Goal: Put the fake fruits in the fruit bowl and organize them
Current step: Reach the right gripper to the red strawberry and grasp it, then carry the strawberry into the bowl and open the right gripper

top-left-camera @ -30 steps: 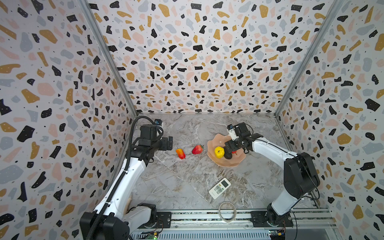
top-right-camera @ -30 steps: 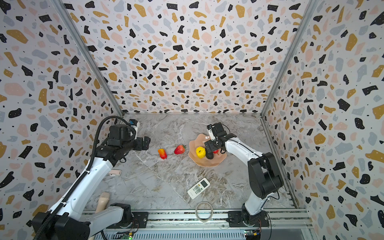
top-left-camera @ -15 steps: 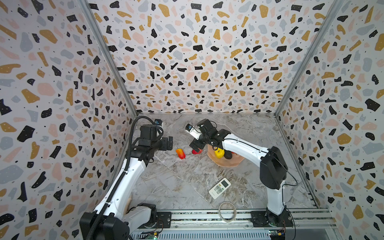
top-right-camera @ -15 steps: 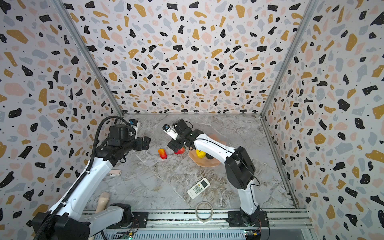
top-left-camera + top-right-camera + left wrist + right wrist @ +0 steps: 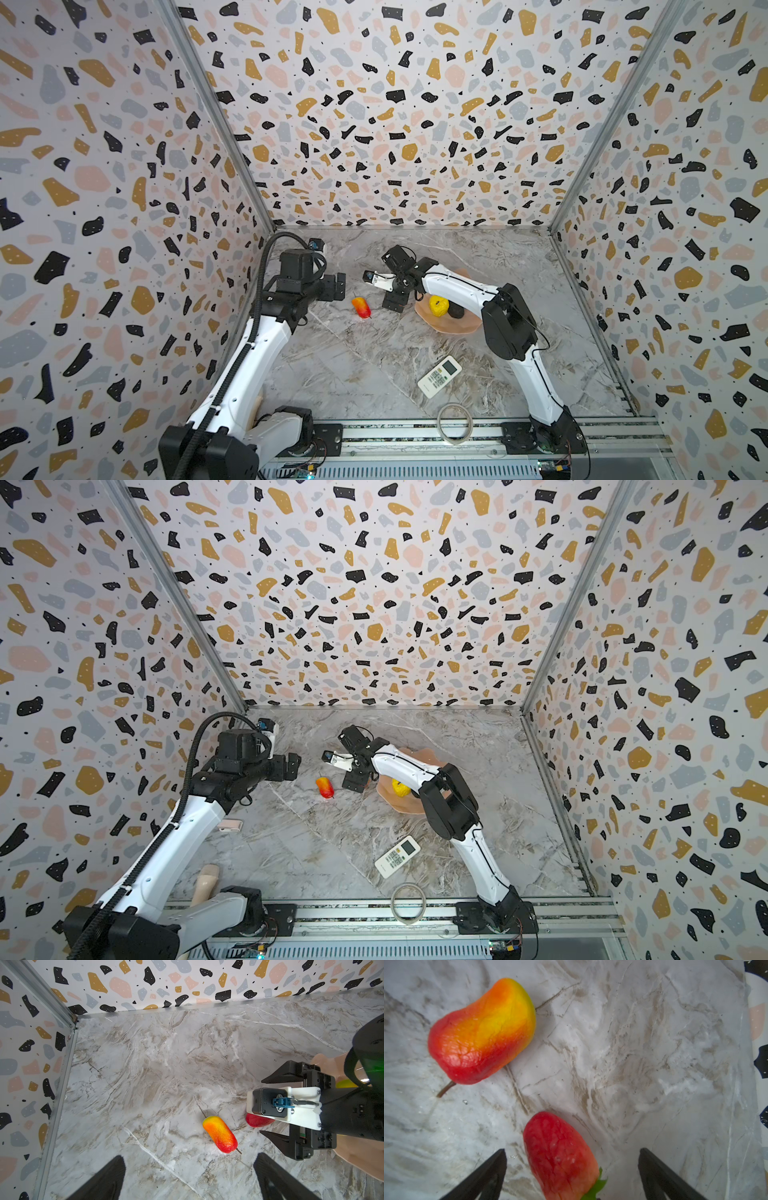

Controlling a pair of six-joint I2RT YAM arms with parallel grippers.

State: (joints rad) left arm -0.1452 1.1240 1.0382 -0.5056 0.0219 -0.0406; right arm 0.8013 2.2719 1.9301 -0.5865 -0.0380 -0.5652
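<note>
What has just changed is my right arm. 1 second back it sat over the fruit bowl [image 5: 453, 328] with its fingers empty, and now it is across the counter [image 5: 353, 365], poised over the strawberry [image 5: 560, 1155]. I read that as one drop finished and the next pick begun, which makes the strawberry the fruit in hand. The right fingers [image 5: 483, 1176] are spread as wide as they go. In the right wrist view they stand on either side of the strawberry, clear of it on both flanks, so nothing is gripped yet. The strawberry lies on the counter just outside the bowl's rim, and the arm hides it in both top views. The red-orange-yellow oblong fruit [image 5: 361, 306] lies where it lay 1 second ago, near the strawberry but not touching it, between my 2 arms. In a top view I count 2 fruits in the bowl, the lumpy yellow one [image 5: 439, 305] and the dark avocado [image 5: 456, 311] beside it. I cannot find a 5th, and my arm covers part of the bowl. The left arm has not moved. The left fingers [image 5: 104, 1180] are also apart and empty above the counter, with the oblong fruit ahead of them. By my judgement, at least 2 fruits are left to carry.
</note>
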